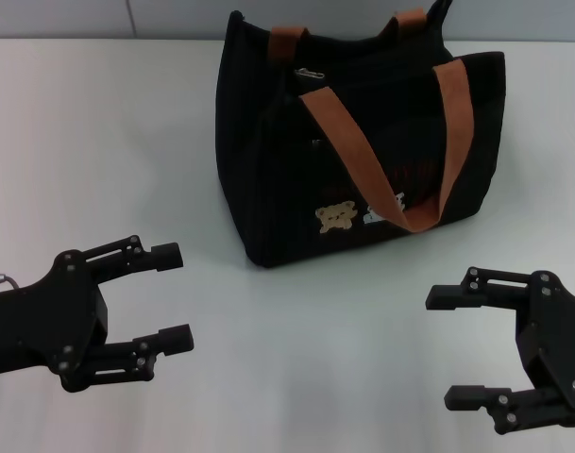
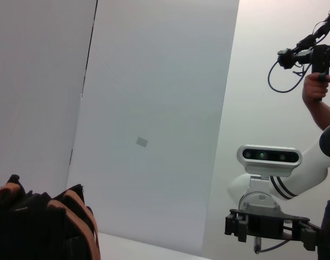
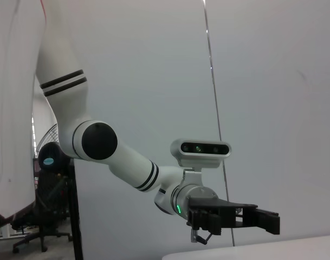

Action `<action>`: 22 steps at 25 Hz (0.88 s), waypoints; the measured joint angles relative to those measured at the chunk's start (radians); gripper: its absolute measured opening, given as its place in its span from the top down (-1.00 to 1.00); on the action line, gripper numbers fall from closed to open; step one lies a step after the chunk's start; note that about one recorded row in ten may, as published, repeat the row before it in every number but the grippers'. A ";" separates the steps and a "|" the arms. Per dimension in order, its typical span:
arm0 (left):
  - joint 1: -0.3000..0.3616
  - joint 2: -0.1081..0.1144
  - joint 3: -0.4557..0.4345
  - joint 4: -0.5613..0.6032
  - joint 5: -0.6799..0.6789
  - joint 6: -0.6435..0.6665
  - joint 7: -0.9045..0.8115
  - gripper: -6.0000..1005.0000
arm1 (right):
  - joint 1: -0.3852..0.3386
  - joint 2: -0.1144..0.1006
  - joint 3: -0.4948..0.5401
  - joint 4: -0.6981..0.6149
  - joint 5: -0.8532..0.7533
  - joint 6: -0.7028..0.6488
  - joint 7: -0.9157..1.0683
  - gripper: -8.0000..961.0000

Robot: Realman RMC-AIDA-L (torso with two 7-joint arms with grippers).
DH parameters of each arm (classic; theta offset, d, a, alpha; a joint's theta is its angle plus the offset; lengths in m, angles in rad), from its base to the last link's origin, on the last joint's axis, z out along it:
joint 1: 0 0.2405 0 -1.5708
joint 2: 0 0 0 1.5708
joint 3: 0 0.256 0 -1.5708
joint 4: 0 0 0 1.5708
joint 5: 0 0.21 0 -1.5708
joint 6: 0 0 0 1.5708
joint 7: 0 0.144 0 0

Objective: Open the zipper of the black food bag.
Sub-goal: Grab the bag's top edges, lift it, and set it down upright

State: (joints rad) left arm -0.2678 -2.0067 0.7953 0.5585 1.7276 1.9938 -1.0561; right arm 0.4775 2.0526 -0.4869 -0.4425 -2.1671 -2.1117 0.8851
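The black food bag [image 1: 363, 142] stands upright at the middle back of the white table, its tan bear patch [image 1: 336, 218] facing me and its orange-brown handles [image 1: 363, 160] draped over the top and front. The zipper runs along the top edge, and its small silver pull tab [image 1: 311, 73] lies near the bag's left end. My left gripper [image 1: 171, 297] hovers open at the front left, well short of the bag. My right gripper [image 1: 446, 347] is open at the front right, also apart from it. A corner of the bag [image 2: 40, 227] shows in the left wrist view.
The white table [image 1: 108, 142] spreads around the bag, with a grey wall behind. In the left wrist view the right arm's gripper [image 2: 270, 225] shows farther off, and a person's hand [image 2: 316, 89] holds a device at the side. The right wrist view shows the left arm [image 3: 127, 157].
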 joint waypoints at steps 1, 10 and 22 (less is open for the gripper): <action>0.000 0.000 0.000 0.000 0.000 0.000 0.000 -0.61 | 0.000 0.000 0.000 0.000 0.000 0.001 0.000 -0.64; -0.002 -0.010 -0.001 -0.001 0.000 -0.021 0.002 -0.57 | 0.000 0.002 0.000 0.000 0.003 0.010 0.002 -0.64; -0.031 -0.061 -0.004 -0.022 0.003 -0.207 0.007 -0.52 | -0.019 0.008 0.087 0.002 0.009 0.145 0.034 -0.64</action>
State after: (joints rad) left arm -0.2988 -2.0679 0.7915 0.5361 1.7310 1.7871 -1.0492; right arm 0.4588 2.0609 -0.4003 -0.4409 -2.1580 -1.9667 0.9189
